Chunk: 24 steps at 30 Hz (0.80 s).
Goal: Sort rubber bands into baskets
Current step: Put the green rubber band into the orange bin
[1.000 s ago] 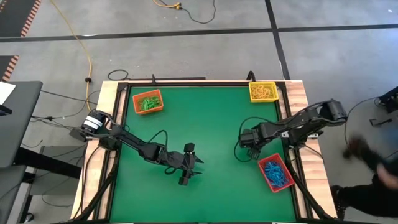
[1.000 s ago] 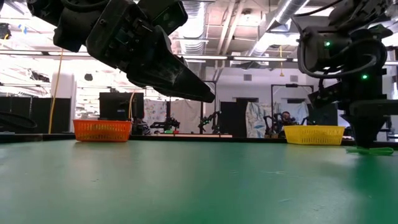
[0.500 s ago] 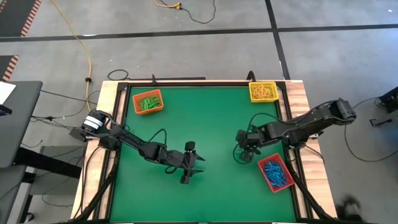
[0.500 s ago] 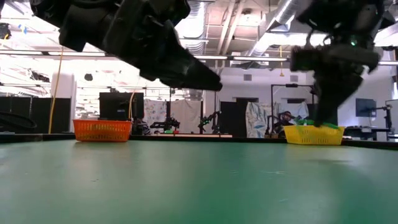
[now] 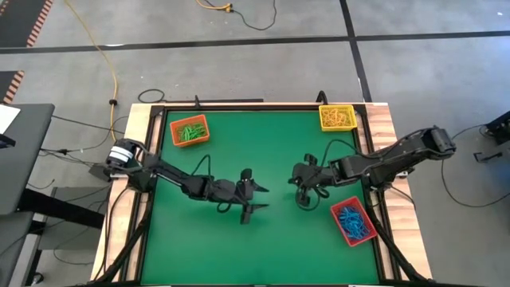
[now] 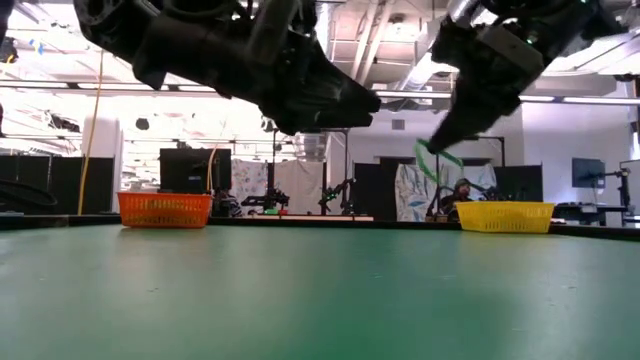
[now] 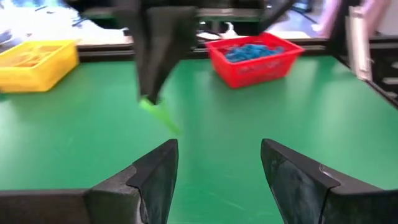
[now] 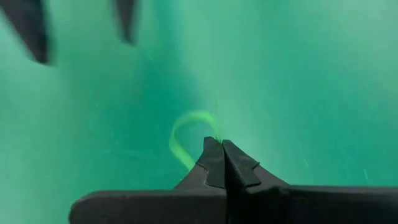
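Green rubber band [image 8: 189, 134] hangs pinched in the closed right gripper [image 8: 222, 155] mid-table, apparently clear of the mat; left gripper [image 7: 217, 165] gapes empty nearby.

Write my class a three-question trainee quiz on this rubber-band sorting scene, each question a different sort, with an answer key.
1. True or false: the right gripper is shut on a green rubber band.
2. Which basket holds the blue bands? A) orange basket B) yellow basket C) red basket
3. Fill in: the left gripper is ____, holding nothing.

Key: 1 true; 2 C; 3 open.
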### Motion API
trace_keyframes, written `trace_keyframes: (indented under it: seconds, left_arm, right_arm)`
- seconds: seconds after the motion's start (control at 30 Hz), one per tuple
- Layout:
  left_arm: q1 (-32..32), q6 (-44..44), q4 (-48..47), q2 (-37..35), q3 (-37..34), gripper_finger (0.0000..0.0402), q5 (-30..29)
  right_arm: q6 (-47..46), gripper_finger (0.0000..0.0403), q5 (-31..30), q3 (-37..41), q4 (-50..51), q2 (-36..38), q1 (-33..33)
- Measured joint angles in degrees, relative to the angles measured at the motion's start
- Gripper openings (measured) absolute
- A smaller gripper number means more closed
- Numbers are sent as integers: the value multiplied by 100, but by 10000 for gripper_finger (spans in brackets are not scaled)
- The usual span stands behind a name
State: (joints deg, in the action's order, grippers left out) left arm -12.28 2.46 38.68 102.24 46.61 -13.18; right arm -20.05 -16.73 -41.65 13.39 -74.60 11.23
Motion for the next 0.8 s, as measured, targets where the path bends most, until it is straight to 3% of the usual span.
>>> trace_keyframes:
  seconds: [0.33, 0.8]
  left_arm:
    - [331, 625, 136, 0, 2, 220, -183]
    - [468, 941, 338, 0, 2, 220, -250]
  right_arm:
    - [792, 11, -291, -2, -1311, -173, 2]
    - [1303, 11, -446, -24, -2184, -451, 30]
